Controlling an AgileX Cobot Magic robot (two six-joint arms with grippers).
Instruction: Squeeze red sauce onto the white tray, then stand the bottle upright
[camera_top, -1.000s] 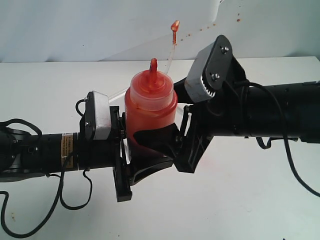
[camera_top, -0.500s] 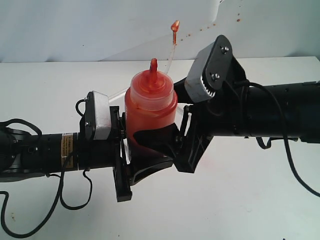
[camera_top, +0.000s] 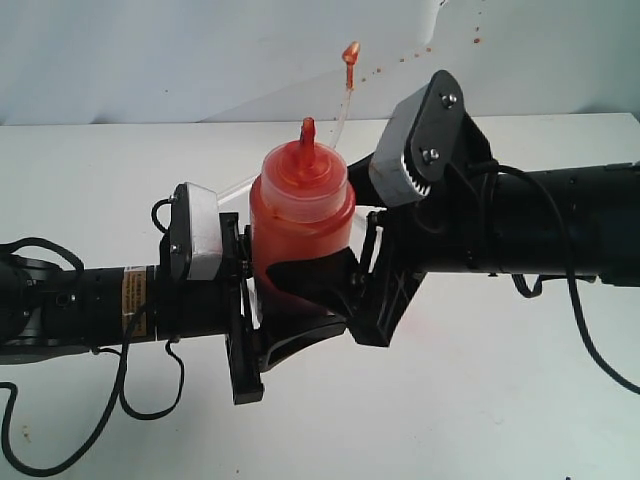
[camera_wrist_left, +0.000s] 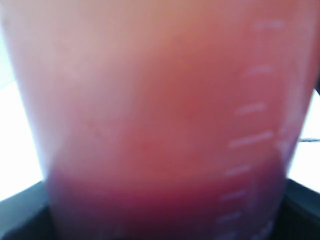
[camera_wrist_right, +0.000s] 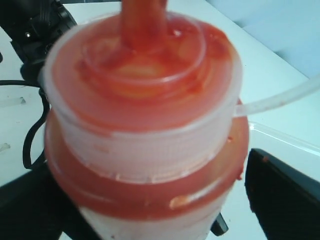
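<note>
The bottle (camera_top: 300, 215) stands upright over the middle of the table, long axis vertical, nozzle (camera_top: 307, 130) pointing straight up, its base hidden. The left gripper (camera_top: 300, 285) reaches in level from the left, fingers pinching the bottle's lower body. The right gripper (camera_top: 360, 265) comes in level from the right, fingers spread around it with a gap showing. The table (camera_top: 500, 400) is white, the wall (camera_top: 150, 60) pale and flecked red.

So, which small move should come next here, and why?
Probably close the right gripper on the bottle, so the left can then let go: it stands upright in the left gripper, its nozzle is uncapped, and the tray's visible part looks unmarked.
</note>
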